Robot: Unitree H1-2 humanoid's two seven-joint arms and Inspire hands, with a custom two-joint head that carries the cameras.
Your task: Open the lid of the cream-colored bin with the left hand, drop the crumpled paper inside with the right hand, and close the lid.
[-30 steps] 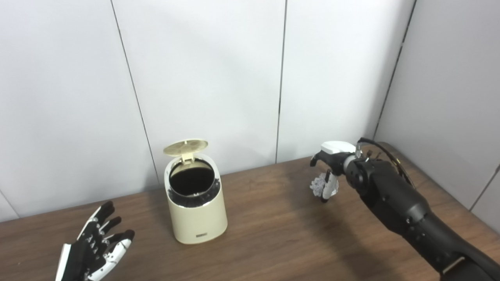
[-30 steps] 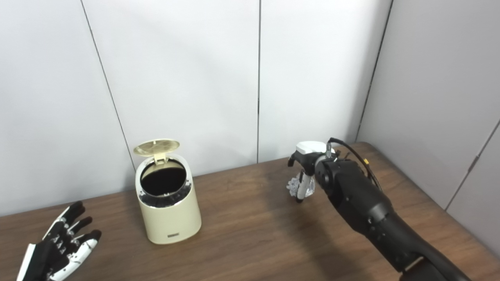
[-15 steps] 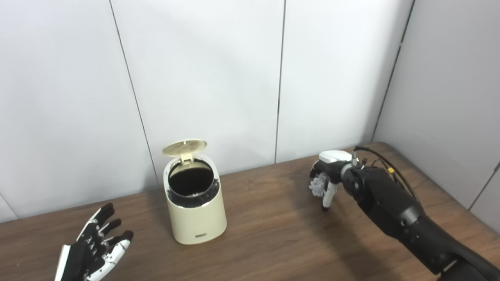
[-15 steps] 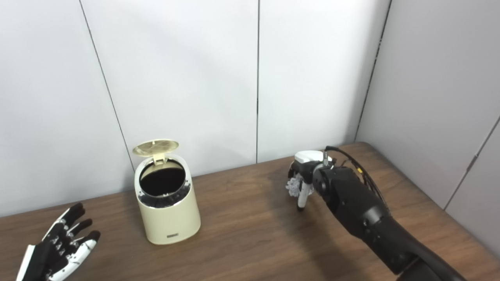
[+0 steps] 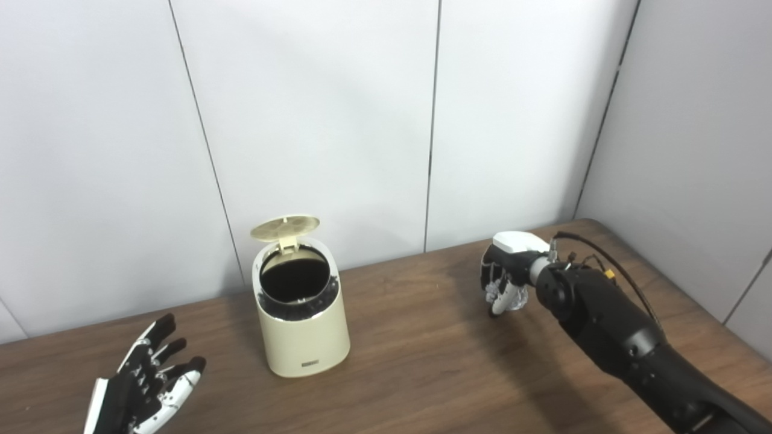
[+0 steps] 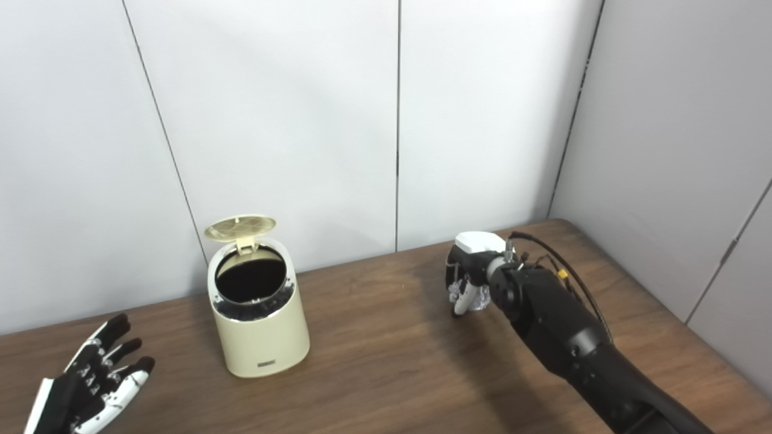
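Left hand [image 5: 142,389] lies nearest, low over the worktop [image 5: 422,374] at the front left corner, fingers spread and holding nothing; it has not shifted over the last second. Just beyond it and to its right stands the bin [image 5: 301,307], upright, well clear of the hand, its lid [image 5: 285,227] tipped up and back on the hinge so the dark mouth faces up. So the opening step looks done.

Farther right, the right hand [image 5: 505,283] has changed: a second ago its fingers hung loosely around the crumpled paper [image 5: 496,290], and now they are curled tight about it, with only a scrap of white showing between them. The hand sits close to the worktop, so I judge the paper is gripped but not yet lifted. What remains is the carry, the drop and the closing.

Between the right hand and the bin the worktop is bare wood, giving an open path leftward. The raised lid stands at the bin's far side, near the wall panels [image 5: 313,120], so coming in from the front or right avoids knocking it. The worktop's right edge runs close behind the right arm.
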